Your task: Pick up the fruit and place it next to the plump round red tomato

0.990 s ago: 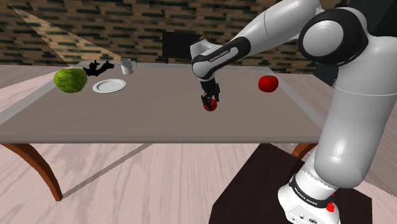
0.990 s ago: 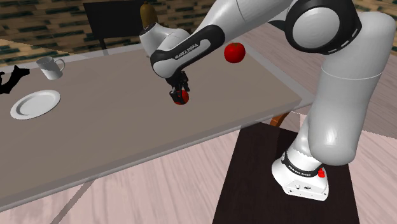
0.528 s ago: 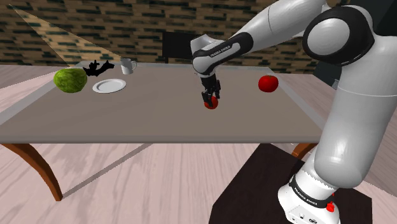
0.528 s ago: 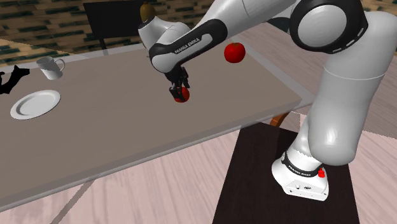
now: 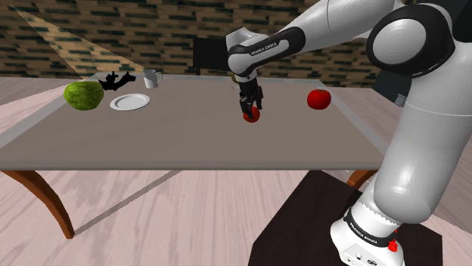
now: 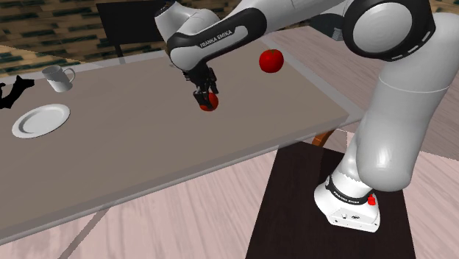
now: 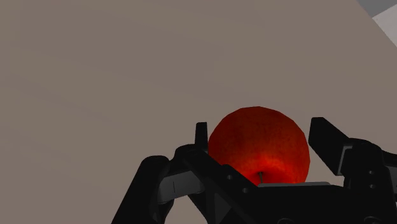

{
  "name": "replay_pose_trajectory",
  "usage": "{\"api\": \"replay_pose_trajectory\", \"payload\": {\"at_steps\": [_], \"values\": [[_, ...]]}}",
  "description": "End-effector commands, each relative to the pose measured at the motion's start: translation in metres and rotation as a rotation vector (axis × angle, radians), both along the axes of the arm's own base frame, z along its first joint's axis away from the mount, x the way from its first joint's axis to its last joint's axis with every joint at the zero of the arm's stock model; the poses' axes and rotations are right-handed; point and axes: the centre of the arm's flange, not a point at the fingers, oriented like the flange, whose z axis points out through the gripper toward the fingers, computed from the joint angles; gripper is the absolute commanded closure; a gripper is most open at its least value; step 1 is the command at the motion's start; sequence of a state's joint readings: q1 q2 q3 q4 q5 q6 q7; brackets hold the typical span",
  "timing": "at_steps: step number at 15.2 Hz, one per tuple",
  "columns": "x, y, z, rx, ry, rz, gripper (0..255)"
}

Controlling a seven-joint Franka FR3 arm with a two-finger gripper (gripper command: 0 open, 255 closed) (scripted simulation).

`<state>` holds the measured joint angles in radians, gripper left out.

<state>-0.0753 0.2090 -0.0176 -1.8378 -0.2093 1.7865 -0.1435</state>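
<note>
The jaws clasped the red apple (image 7: 259,146), and their black body hid the part of it nearest the palm. It hung over the grey surface (image 5: 189,128), well apart from the tomato (image 5: 318,99). A plate (image 5: 129,102), a mug (image 5: 152,78) and a green ball (image 5: 83,95) sat near the far corner.

Red fruit (image 7: 259,145) half hidden behind jaws, black shape (image 6: 7,97) cut by second exterior view's edge

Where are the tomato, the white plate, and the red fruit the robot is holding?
Tomato (image 5: 318,99): shoulder view, middle of its red skin.
White plate (image 5: 130,102): shoulder view, bare middle of the dish.
Red fruit (image 7: 257,143): wrist view, middle of its round front.
</note>
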Motion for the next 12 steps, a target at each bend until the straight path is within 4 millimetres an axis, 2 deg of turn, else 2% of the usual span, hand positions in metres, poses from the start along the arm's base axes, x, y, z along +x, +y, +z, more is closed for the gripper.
{"api": "replay_pose_trajectory", "payload": {"at_steps": [1,12], "values": [[-0.002,-0.001,0.011,0.000,0.001,0.000,255],[-0.002,-0.001,0.069,0.000,0.001,0.000,255]]}}
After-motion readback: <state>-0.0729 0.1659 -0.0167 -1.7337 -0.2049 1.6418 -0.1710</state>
